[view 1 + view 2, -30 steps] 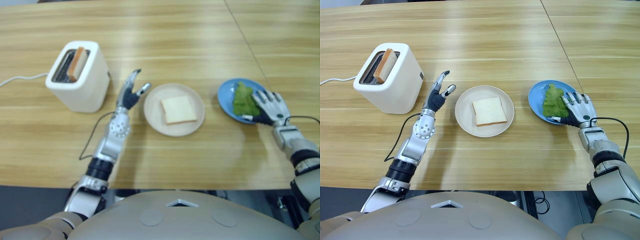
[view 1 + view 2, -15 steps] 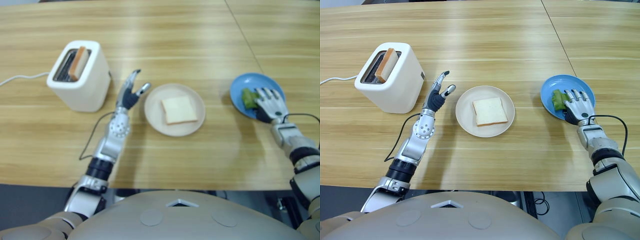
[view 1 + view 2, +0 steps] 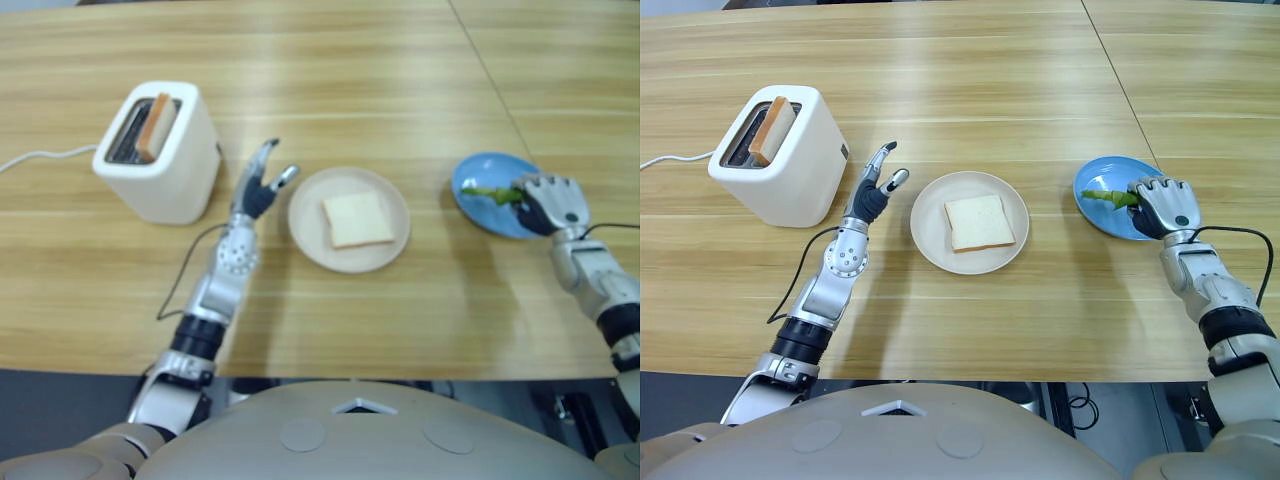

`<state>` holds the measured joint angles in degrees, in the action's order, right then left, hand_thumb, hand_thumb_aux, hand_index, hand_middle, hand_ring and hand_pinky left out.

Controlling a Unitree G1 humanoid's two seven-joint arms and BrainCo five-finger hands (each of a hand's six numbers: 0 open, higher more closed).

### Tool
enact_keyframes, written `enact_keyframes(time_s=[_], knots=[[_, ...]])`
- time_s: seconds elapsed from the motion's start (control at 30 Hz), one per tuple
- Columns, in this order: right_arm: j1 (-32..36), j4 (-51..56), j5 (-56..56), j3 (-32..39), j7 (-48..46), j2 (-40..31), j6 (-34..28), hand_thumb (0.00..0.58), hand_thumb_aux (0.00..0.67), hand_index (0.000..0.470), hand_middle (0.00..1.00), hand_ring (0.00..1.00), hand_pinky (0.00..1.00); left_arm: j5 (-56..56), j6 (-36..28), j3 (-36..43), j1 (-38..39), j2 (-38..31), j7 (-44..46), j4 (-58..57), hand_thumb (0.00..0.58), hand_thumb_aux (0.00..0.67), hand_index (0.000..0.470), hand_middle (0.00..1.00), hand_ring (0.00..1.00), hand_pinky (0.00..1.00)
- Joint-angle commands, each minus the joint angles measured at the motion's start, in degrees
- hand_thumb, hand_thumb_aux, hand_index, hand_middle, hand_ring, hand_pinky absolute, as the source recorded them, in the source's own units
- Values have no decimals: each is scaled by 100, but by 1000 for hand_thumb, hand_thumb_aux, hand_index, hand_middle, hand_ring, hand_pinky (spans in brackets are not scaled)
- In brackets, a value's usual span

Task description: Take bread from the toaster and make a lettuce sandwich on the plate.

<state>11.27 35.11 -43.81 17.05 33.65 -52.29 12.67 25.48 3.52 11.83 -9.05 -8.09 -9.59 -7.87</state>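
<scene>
Now the right hand (image 3: 1163, 205) has clenched on the lettuce (image 3: 1105, 197), lifting it from lying flat; it trails leftward over the blue plate (image 3: 1103, 221). The left hand (image 3: 873, 195) stays released, with the toaster (image 3: 775, 165) to its left.

You face a light wood-grain table (image 3: 1040, 60); a seam (image 3: 1125, 88) crosses its right side. Dark floor (image 3: 680, 395) shows below the near edge.

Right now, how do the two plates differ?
The beige plate holds a flat bread slice, untouched; at the blue plate the right robot hand grips lettuce. The beige plate looks larger than the blue plate. Both are round, on the wooden table.
</scene>
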Motion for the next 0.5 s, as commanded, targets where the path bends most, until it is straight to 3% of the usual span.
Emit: enact_keyframes(time_s=[0.03,0.27,0.5], knots=[[-192,-1064,77,-376,-376,-8,-305,580,670,460,1000,1000,1000,-69,26,-94,-45,-74,52,-82,0,0,0,0,0,0],[23,-1936,-39,-525,-852,382,-550,580,670,460,1000,1000,1000,-123,74,-157,-94,-99,41,-155,0,0,0,0,0,0],[754,-2471,-434,-172,-1313,1294,-704,580,670,460,1000,1000,1000,-174,137,-208,-143,-117,61,-247,0,0,0,0,0,0]])
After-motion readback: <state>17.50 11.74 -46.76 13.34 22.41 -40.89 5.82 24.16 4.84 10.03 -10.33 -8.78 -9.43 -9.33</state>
